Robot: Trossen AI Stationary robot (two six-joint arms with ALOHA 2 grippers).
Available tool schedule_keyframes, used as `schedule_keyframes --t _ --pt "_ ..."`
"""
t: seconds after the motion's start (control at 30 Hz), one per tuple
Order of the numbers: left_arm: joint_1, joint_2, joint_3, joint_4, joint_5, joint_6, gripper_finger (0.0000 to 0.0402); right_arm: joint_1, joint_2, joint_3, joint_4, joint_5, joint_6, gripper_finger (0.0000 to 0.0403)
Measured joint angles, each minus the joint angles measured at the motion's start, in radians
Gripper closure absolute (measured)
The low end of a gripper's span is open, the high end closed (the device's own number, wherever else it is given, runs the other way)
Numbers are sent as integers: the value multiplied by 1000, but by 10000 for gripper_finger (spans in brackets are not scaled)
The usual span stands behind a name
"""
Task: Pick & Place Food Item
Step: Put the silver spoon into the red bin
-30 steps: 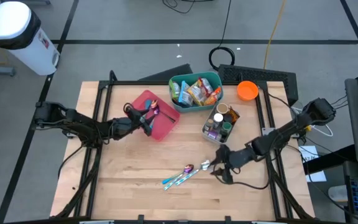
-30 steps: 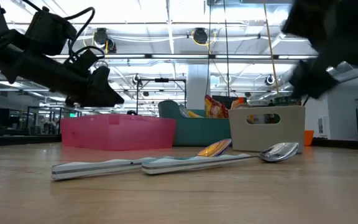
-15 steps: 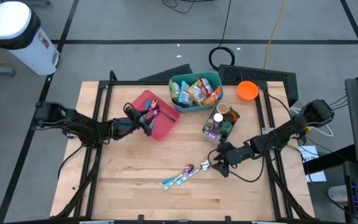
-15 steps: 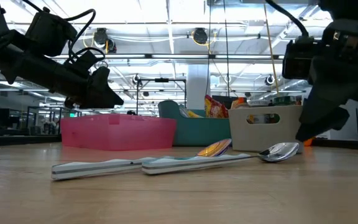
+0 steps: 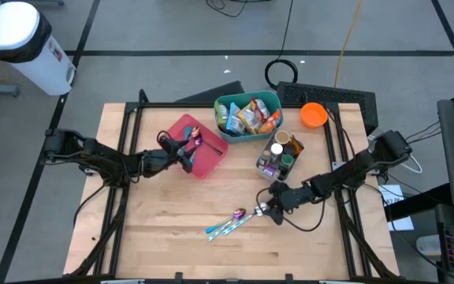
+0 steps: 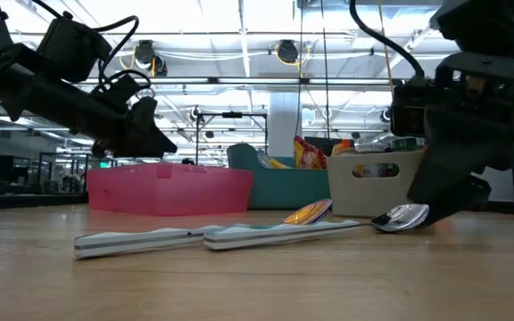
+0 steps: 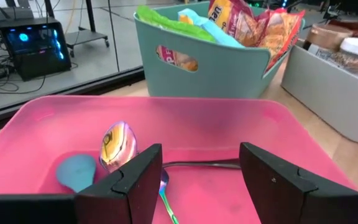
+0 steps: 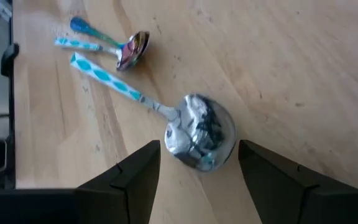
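Two spoons with blue-patterned handles lie side by side near the middle of the wooden tabletop [image 5: 172, 252], toward its front edge: a silver-bowled spoon [image 8: 199, 130] and an iridescent-bowled spoon [image 8: 131, 49]. The right gripper [image 5: 270, 210] hangs low over the silver bowl with its fingers apart and holding nothing. The left gripper [image 5: 186, 152], fingers also spread, hovers over the shallow pink plastic tray [image 5: 211, 164] near the back left, which holds several more utensils, among them an iridescent spoon [image 7: 118, 144] (a blue handle end lies beside it), with one teal plastic basket of snack packets [image 5: 247, 115] and one grey caddy of jars [image 5: 278, 155] toward the back.
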State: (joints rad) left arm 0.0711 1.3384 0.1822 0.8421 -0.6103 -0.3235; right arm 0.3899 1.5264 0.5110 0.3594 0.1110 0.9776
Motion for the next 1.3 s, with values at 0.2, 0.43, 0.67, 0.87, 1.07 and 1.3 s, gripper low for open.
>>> schedule_keyframes --t 0.2,0.43,0.67,0.87,1.07,1.3 --pt "0 0 0 -10 1 0 179 -3 1 0 18 19 16 218" --pt "0 0 0 -10 3 0 179 -3 1 0 17 15 -16 315" --pt "0 0 0 -10 3 0 179 -3 0 0 39 14 -106 397" --pt "0 0 0 -10 3 1 178 5 -75 0 50 20 -196 401" --pt "0 0 0 -1 24 -51 178 69 -228 0 54 108 -305 401" --pt "0 0 8 142 197 -109 178 104 -417 25 -27 241 -469 402"
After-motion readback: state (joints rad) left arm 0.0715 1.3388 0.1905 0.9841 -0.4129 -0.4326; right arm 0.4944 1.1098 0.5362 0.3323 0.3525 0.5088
